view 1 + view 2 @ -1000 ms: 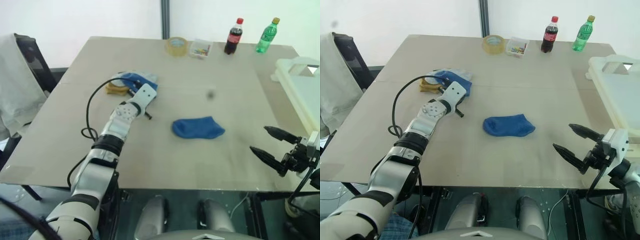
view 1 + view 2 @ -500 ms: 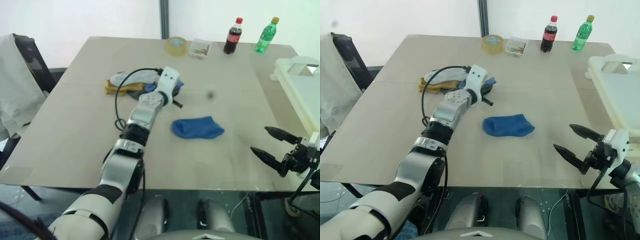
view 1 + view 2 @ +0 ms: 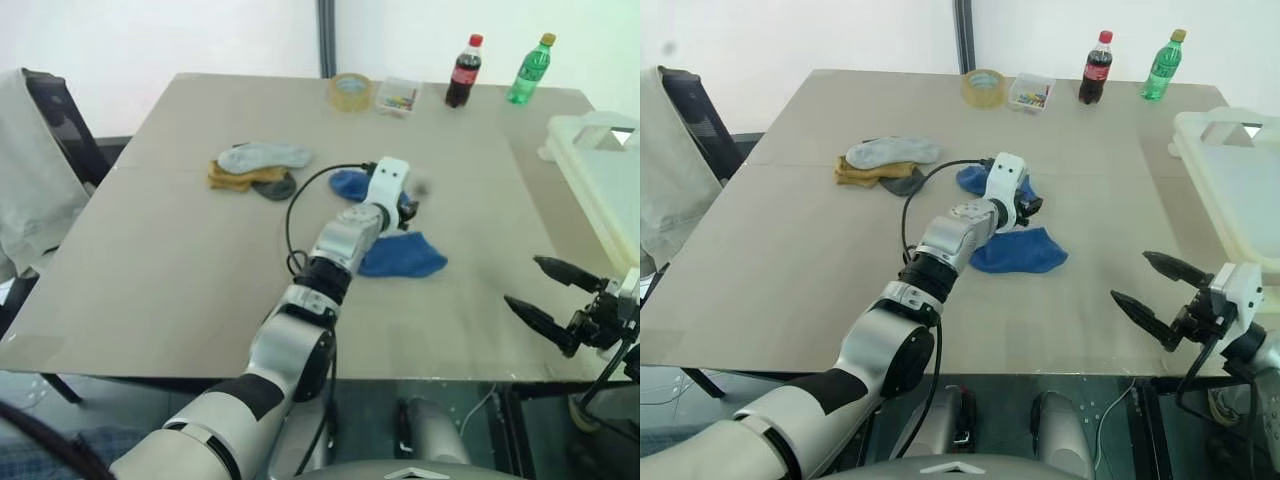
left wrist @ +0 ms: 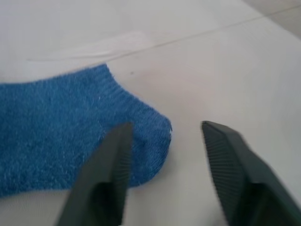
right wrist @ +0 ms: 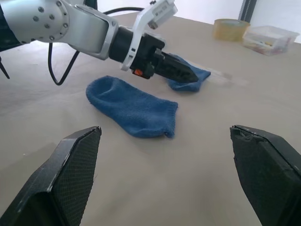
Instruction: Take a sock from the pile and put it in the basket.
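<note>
The basket (image 3: 1240,190) stands at the right edge of the desk (image 3: 790,260); its contents cannot be made out. A small clear box (image 3: 1032,93) at the far edge holds coloured bits, with a tape roll (image 3: 983,86) beside it and a cola bottle (image 3: 1091,69) and a green bottle (image 3: 1162,66) further right.

Since one second ago, the left arm has swung from the pile (image 3: 883,165) toward the middle of the desk, carrying a blue sock (image 3: 980,180). That sock now lies on the desk, just beyond a second blue sock (image 3: 1025,252) and apart from the pile.

The left gripper (image 4: 164,155) has its fingers (image 4: 115,160) spread apart with nothing clamped between them; one finger lies over the sock's cuff. The right gripper (image 3: 1160,290) hovers at the near right desk edge, fingers (image 5: 77,160) wide apart and empty.
</note>
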Controlling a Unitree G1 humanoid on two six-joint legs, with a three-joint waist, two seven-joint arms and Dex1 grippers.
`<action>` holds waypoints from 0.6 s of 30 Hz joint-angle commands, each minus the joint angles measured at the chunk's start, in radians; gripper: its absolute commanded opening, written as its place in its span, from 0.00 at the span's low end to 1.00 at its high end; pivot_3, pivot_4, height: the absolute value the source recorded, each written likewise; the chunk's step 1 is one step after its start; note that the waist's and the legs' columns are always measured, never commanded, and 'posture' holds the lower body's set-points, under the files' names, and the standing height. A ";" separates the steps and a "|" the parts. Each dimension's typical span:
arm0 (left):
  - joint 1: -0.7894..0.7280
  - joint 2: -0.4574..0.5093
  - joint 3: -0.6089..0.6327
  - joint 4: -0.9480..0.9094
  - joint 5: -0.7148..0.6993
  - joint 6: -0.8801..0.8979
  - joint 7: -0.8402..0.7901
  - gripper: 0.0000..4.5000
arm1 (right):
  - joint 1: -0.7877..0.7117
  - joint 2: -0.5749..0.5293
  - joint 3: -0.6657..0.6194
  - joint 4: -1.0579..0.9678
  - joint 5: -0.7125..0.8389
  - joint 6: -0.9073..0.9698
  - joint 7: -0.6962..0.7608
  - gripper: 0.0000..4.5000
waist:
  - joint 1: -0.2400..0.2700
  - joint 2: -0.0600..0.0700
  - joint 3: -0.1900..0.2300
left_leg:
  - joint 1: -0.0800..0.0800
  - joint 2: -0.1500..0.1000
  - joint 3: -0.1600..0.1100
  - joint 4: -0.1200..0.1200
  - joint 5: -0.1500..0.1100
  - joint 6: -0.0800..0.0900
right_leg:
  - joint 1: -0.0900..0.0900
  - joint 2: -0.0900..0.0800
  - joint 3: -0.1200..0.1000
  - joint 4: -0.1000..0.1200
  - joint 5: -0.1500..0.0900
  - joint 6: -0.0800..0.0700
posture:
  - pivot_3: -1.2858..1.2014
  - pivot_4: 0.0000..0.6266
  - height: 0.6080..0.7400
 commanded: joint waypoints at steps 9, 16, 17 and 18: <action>-0.144 0.275 0.118 0.160 -0.071 -0.080 -0.106 0.63 | -0.375 -0.026 0.229 0.100 -0.217 0.300 -0.331 1.00 | -0.043 0.001 0.000 | 0.003 0.001 0.001 0.000 0.000 -0.001 | -0.001 0.003 0.002 0.002 -0.001 -0.002 | 0.52 0.24 1.00; -0.224 0.365 0.137 0.542 -0.012 -0.330 -0.134 0.63 | -0.790 0.153 0.414 0.411 -0.270 0.596 -0.452 1.00 | -0.035 0.000 0.000 | -0.003 0.000 0.001 -0.001 0.003 -0.004 | -0.005 0.002 0.000 0.001 0.001 0.002 | 0.52 0.24 1.00; -0.226 0.370 0.135 0.565 -0.001 -0.348 -0.131 0.63 | -0.833 0.182 0.419 0.459 -0.278 0.612 -0.473 1.00 | -0.031 0.001 0.000 | -0.007 0.000 0.002 0.000 0.003 -0.005 | -0.007 0.002 -0.001 0.001 0.002 0.002 | 0.52 0.24 1.00; -0.226 0.375 0.130 0.583 0.012 -0.367 -0.127 0.63 | -0.873 0.211 0.417 0.506 -0.279 0.629 -0.492 1.00 | -0.024 0.000 0.000 | -0.014 0.000 0.004 0.000 0.004 -0.006 | -0.013 0.001 -0.002 0.001 0.002 0.002 | 0.52 0.24 1.00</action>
